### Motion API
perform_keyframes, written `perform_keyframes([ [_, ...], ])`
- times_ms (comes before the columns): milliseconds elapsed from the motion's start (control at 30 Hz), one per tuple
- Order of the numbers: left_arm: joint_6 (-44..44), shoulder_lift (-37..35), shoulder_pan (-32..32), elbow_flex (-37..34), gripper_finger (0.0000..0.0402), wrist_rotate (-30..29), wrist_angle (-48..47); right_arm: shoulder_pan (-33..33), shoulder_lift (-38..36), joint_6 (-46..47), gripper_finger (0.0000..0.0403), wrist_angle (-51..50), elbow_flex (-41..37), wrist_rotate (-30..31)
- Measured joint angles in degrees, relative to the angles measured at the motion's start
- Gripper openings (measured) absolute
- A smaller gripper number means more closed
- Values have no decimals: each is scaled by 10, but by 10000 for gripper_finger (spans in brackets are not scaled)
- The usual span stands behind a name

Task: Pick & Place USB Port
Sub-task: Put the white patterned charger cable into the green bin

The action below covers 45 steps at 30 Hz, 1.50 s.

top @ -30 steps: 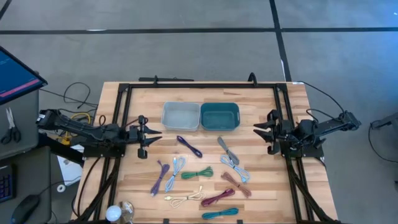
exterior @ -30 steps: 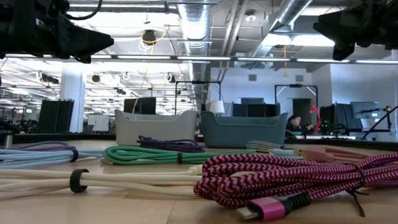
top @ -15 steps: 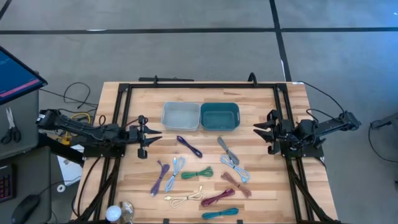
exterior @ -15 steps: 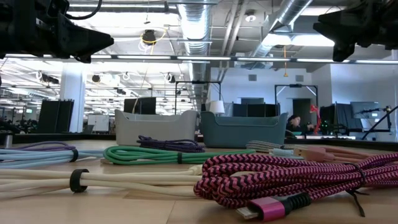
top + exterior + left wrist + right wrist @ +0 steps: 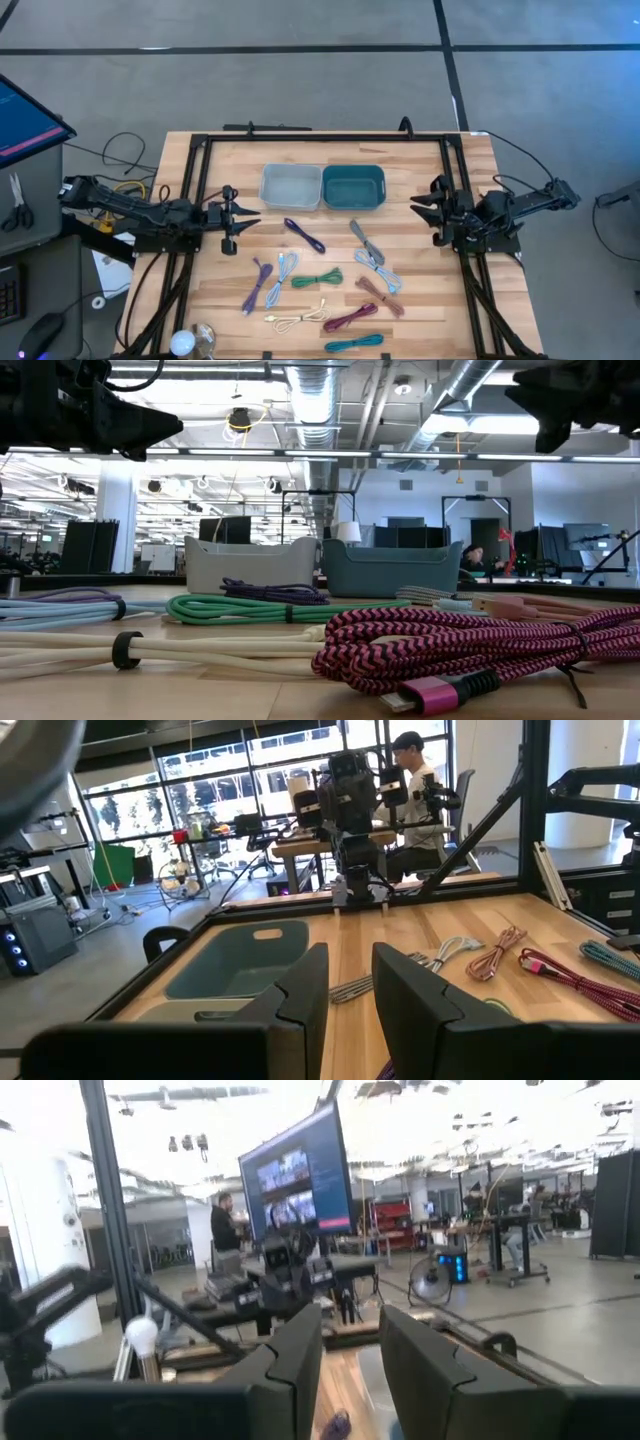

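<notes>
Several coiled USB cables lie flat on the wooden table: purple (image 5: 304, 235), grey (image 5: 360, 236), green (image 5: 318, 279), magenta (image 5: 350, 318), teal (image 5: 354, 342) and others. A pale grey bin (image 5: 291, 186) and a teal bin (image 5: 353, 187) stand side by side at the far middle. My left gripper (image 5: 245, 219) hovers open and empty left of the cables, pointing right. My right gripper (image 5: 414, 207) hovers open and empty right of the bins, pointing left. In the wrist views the left fingers (image 5: 350, 990) and the right fingers (image 5: 350, 1345) each show a gap with nothing in it.
A black frame (image 5: 320, 138) runs around the table's edges. A lamp bulb (image 5: 183, 344) sits at the near left corner. In the low view the magenta cable (image 5: 470, 650) and the cream cable (image 5: 150, 650) lie nearest. A person (image 5: 410, 760) sits beyond the table.
My right gripper has drawn slightly up. The cables and bins have stayed where they were.
</notes>
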Motion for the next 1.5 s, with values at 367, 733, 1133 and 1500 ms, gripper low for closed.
perform_keyframes([
  [367, 0, 0, 0, 0, 81, 0, 0, 11, 74, 73, 98, -214, 117, 31],
  [733, 0, 0, 0, 0, 81, 0, 0, 31, 319, 229, 98, -419, 285, 35],
  [1133, 0, 0, 0, 0, 81, 0, 0, 31, 527, 498, 109, -592, 399, 0],
  [1500, 0, 0, 0, 0, 81, 0, 0, 26, 678, 584, 198, -586, 408, -16],
])
